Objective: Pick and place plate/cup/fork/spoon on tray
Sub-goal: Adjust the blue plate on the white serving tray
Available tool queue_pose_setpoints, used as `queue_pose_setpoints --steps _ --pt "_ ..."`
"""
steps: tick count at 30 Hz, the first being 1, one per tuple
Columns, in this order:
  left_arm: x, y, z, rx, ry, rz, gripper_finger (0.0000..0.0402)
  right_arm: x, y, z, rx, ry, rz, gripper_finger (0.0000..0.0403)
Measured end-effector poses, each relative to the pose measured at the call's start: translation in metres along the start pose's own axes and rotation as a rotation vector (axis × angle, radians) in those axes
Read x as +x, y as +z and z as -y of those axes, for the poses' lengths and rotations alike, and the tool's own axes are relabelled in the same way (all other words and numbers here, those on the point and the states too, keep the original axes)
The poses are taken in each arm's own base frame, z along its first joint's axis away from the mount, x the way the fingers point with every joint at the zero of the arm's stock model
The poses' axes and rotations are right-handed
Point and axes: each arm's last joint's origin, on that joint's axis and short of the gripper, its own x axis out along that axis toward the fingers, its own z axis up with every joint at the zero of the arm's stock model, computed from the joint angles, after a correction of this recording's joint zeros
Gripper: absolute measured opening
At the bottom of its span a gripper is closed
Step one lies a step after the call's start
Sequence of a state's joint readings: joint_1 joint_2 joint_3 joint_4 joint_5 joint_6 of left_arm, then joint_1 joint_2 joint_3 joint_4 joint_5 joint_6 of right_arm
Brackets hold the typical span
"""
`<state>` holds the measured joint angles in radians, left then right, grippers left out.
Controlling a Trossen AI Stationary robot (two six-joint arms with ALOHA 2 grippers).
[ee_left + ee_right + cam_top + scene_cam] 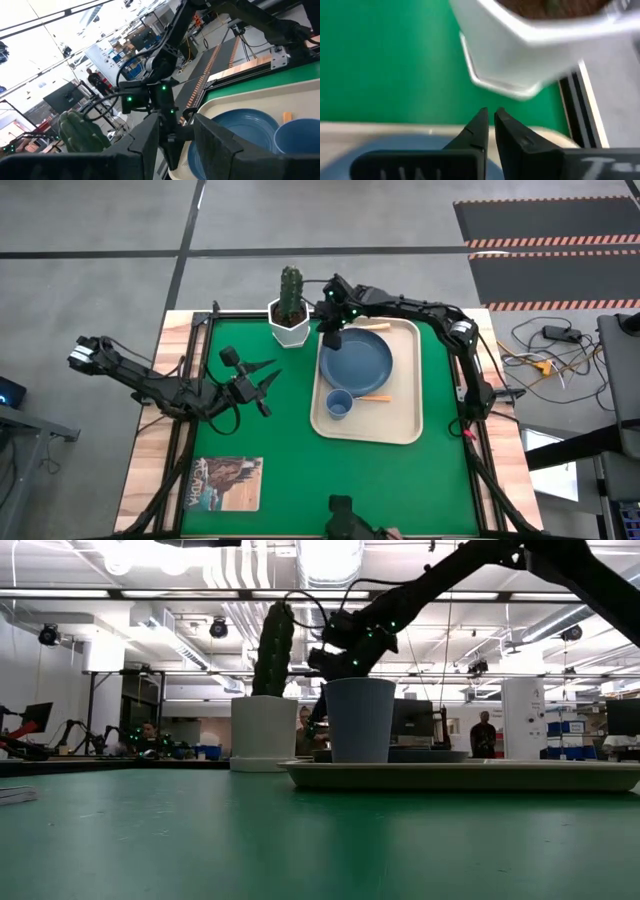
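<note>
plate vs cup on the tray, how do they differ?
The plate is far wider than the cup. The plate is low and flat with a raised rim; the cup stands tall in the low view. The plate is slate-blue, the cup lighter blue. The right gripper is at the plate's far-left rim, nearly shut on nothing; neither gripper is at the cup. Both are round and sit on the tray.

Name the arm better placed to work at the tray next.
Right. The right gripper hangs over the tray beside the plate; the left gripper is out over the green mat.
</note>
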<state>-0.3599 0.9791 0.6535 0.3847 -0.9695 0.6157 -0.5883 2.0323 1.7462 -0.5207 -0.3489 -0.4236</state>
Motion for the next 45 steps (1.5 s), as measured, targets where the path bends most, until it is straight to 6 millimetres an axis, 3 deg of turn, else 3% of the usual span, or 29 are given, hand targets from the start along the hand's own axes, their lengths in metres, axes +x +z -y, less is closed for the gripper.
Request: queue_pose_setpoints --steps 8,16,28,45 --pt "0.0 0.0 0.0 0.0 0.0 0.0 0.0106 0.017 -0.002 -0.009 -0.006 0.019 -0.023 0.0009" --pt "0.0 0.0 0.0 -0.005 -0.001 0.0 0.0106 0.034 -0.018 -0.012 0.044 0.06 -0.117 0.0009" --pt "0.0 -0.001 0.0 -0.004 0.001 -0.003 0.0106 0.041 -0.026 -0.012 0.066 0.072 -0.164 0.0009" --pt "0.0 -0.001 0.001 -0.003 0.001 -0.004 0.0106 0.036 -0.034 -0.017 0.098 0.094 -0.269 0.0009"
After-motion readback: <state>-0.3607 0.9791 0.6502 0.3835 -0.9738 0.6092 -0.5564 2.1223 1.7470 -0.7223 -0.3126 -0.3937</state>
